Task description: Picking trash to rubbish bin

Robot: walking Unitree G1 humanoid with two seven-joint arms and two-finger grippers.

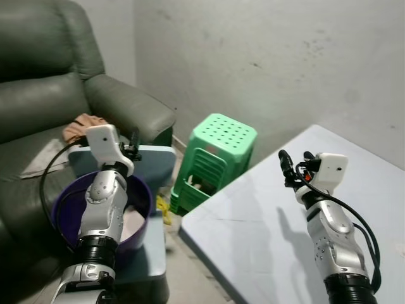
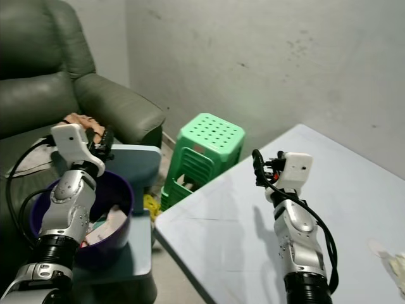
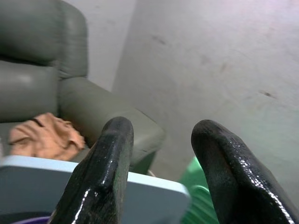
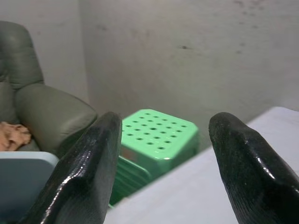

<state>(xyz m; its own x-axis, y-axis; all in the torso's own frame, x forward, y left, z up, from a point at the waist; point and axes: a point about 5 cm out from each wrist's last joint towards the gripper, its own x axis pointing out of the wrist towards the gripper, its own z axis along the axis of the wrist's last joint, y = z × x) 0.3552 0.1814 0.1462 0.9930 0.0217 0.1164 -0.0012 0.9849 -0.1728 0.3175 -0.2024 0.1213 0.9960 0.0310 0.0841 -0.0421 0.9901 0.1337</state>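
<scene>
both arms raised, nothing held. left end effector [image 1: 131, 143] fingers spread, empty, above purple bin [image 1: 142, 190] beside sofa [image 1: 120, 101]. right end effector [image 2: 264, 166] fingers spread, empty, over pale counter [image 2: 240, 221]. trash: crumpled white scrap [image 2: 393, 261] at counter's far right edge, well apart from right end effector. looks light, soft, crushable; pinch across bunched middle, gentle squeeze enough. bin already holds paper scraps.

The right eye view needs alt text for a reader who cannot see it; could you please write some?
Two silver robot arms are raised with open grippers: the left gripper above a purple bin holding trash, the right gripper over a pale table. A green stool and a dark green sofa stand behind.
</scene>
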